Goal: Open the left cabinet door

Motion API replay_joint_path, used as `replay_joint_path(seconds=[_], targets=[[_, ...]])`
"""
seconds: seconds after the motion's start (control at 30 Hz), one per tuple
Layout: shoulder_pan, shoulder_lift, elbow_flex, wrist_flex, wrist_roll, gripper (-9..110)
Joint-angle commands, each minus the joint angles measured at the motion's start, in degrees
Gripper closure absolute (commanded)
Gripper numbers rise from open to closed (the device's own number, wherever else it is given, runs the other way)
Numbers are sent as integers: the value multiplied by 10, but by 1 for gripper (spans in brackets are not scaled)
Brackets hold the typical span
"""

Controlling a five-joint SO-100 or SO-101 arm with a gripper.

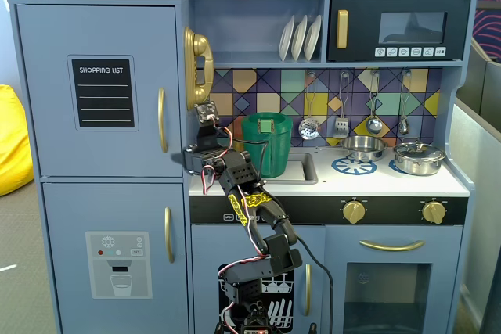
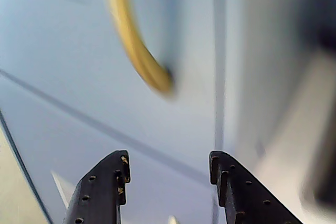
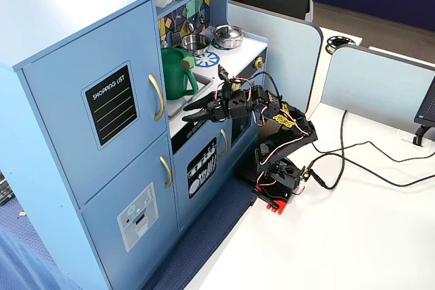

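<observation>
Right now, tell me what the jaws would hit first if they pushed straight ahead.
Probably the left cabinet door, at or just below its gold handle. The open gripper points at that panel; depth is unclear.

The arm [image 3: 272, 123] is built of black plastic links and boxy black servo blocks, with yellow tape bearing black marks wrapped round its middle links. Thin red, white and black wires loop loosely between the joints. Its base [image 3: 275, 198] is black over a red foot. In the wrist view the gripper [image 2: 170, 174] shows two black fingers [image 2: 100, 192] dotted with small holes.
</observation>
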Motion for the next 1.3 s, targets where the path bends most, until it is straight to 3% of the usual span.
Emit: replay_joint_path(seconds=[0.0, 0.77, 1.27], targets=[[-14, -5, -15, -126, -13, 89], [-54, -161, -77, -258, -68, 92], [-200, -116, 11, -320, -250, 93]])
